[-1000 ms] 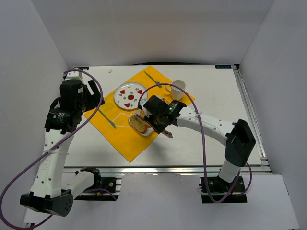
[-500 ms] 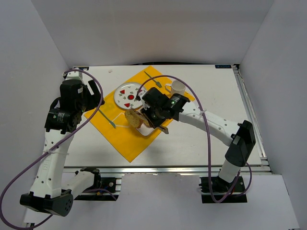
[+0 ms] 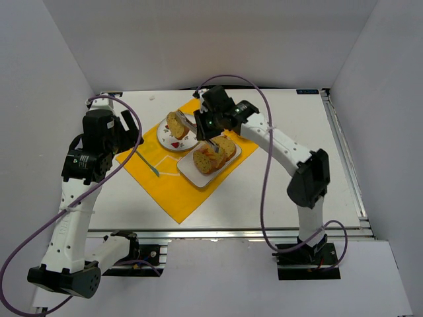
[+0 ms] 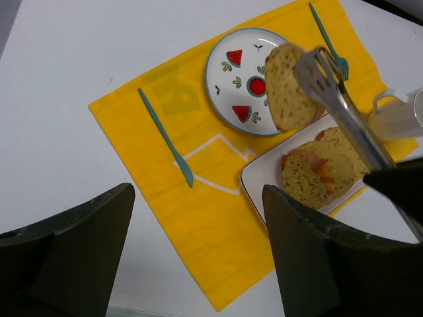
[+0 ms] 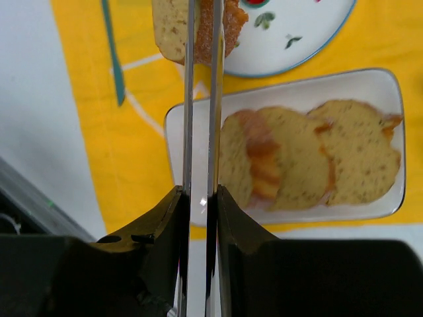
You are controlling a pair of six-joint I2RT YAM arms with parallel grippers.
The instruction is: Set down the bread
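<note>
While tongs [image 4: 349, 112] pinch the bread [image 4: 289, 86], it hangs over the plate [image 4: 221, 92].

Robotics laboratory test cell. A white surface [image 3: 291, 198] is boxed in by plain white walls [image 3: 198, 39] on three sides. The left arm [image 3: 69, 205] and the right arm [image 3: 281, 145] stand at its near edge, along an aluminium rail [image 3: 231, 231], trailing purple cables [image 3: 263, 198]. The only domestic items form a staged place setting: yellow mat [image 3: 175, 195], watermelon-print plate [image 3: 162, 135], knife [image 3: 147, 162], fork [image 4: 324, 30], white cup, tray [image 3: 188, 175] of sliced loaf, and tongs [image 4: 350, 119] holding a bread slice [image 4: 285, 89].
</note>
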